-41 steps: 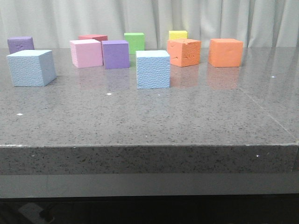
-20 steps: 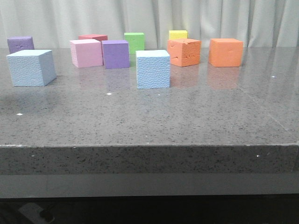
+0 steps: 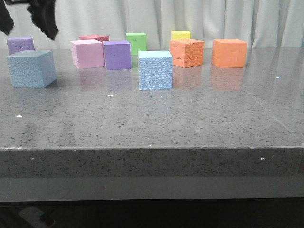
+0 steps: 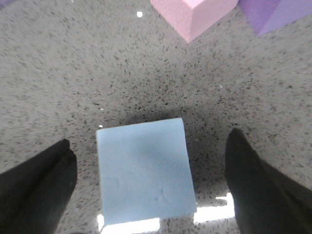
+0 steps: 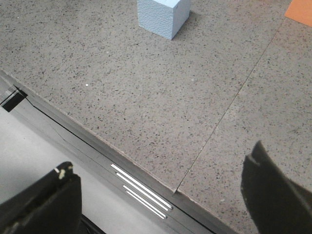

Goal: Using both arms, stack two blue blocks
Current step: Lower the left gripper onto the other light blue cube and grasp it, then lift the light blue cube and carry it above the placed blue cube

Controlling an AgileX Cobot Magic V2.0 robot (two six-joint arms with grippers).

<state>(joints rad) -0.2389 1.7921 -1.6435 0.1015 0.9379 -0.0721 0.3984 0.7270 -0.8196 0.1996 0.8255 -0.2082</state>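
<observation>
Two sky-blue blocks stand apart on the grey table: one at the far left [image 3: 31, 69], one near the middle [image 3: 155, 70]. My left gripper [image 3: 24, 21] hangs open above the left blue block, without touching it. In the left wrist view that block [image 4: 144, 170] lies between the spread fingers [image 4: 36, 190], with a gap on each side. My right gripper [image 5: 162, 157] is open and empty over the table's front edge. It is out of the front view. The middle blue block [image 5: 163, 14] lies well ahead of it.
Behind the blue blocks stand a pink cube [image 3: 87, 53], two purple cubes [image 3: 117, 54] [image 3: 20, 45], a red cube [image 3: 94, 38], a green cube [image 3: 136, 42], a yellow cube [image 3: 180, 35] and two orange cubes [image 3: 187, 53] [image 3: 229, 53]. The table's front edge [image 3: 152, 148] is near.
My left gripper has come into the front view at the top left, above the left blue block, and its shadow now darkens that block. No block has moved.
</observation>
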